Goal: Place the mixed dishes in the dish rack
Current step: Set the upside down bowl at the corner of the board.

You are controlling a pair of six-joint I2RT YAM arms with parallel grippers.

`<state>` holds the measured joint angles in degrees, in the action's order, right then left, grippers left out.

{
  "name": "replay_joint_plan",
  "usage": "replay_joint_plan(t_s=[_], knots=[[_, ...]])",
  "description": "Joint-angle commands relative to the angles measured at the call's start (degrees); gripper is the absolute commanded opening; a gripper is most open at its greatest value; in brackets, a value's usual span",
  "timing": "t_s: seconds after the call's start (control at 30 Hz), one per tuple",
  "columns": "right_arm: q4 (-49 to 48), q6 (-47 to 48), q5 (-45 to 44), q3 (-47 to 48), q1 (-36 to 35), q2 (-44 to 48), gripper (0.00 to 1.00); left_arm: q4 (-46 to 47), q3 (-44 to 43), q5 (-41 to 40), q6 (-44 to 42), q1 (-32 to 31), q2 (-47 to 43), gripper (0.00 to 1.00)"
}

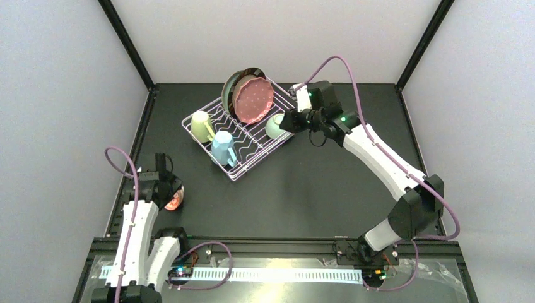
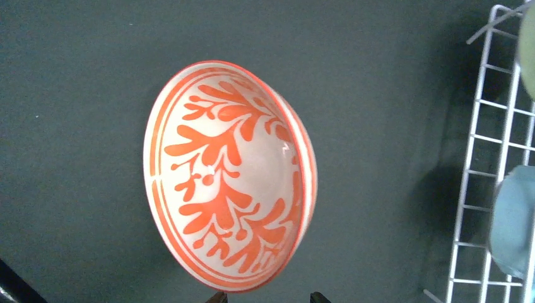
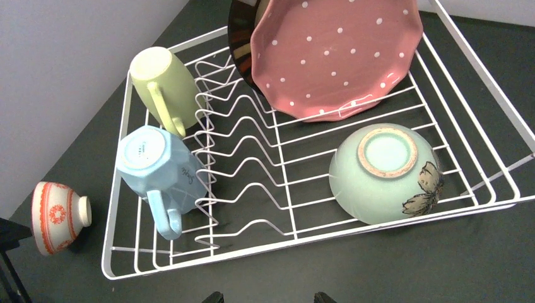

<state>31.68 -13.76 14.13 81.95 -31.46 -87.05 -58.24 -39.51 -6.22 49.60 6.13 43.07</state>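
The white wire dish rack (image 1: 249, 158) holds a pink speckled plate (image 1: 253, 100) leaning on a dark-rimmed plate (image 1: 231, 87), a pale green mug (image 1: 202, 125), a light blue mug (image 1: 223, 148) and an upturned mint bowl (image 1: 274, 127). All of these also show in the right wrist view: rack (image 3: 315, 237), plate (image 3: 334, 53), mint bowl (image 3: 385, 173). My right gripper (image 1: 288, 121) is open and empty, just outside the rack's wall by the mint bowl (image 3: 268, 298). A small white bowl with a red leaf pattern (image 2: 230, 177) lies tilted on its side on the table at the left (image 1: 175, 199). My left gripper (image 2: 268, 298) is open just behind its rim (image 1: 166, 184).
The table top is a dark mat (image 1: 303, 189) with grey walls on three sides and black corner posts (image 1: 129, 44). The rack's near corner (image 2: 486, 189) stands to the right of the red bowl. A metal rail (image 1: 271, 246) runs along the near edge.
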Motion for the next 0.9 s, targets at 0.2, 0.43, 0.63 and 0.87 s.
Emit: replay_joint_plan(t_s=[0.2,0.43,0.63,0.87], knots=[[-0.47,1.27,0.46,2.54,-0.09,-2.37,0.82,6.42,3.27,-4.67,1.63,0.74,-1.16,0.74],[-0.44,1.5,0.29,3.13,-0.04,-3.84,0.82,15.82,6.38,-6.57,4.02,0.67,-1.93,0.74],[-0.48,1.63,-0.12,2.98,-0.02,-4.37,0.82,21.37,11.72,-4.47,5.72,0.74,-1.75,0.74],[0.25,1.71,-0.98,2.26,-0.03,-3.99,0.81,25.79,16.03,-2.6,6.21,0.67,-2.1,0.36]])
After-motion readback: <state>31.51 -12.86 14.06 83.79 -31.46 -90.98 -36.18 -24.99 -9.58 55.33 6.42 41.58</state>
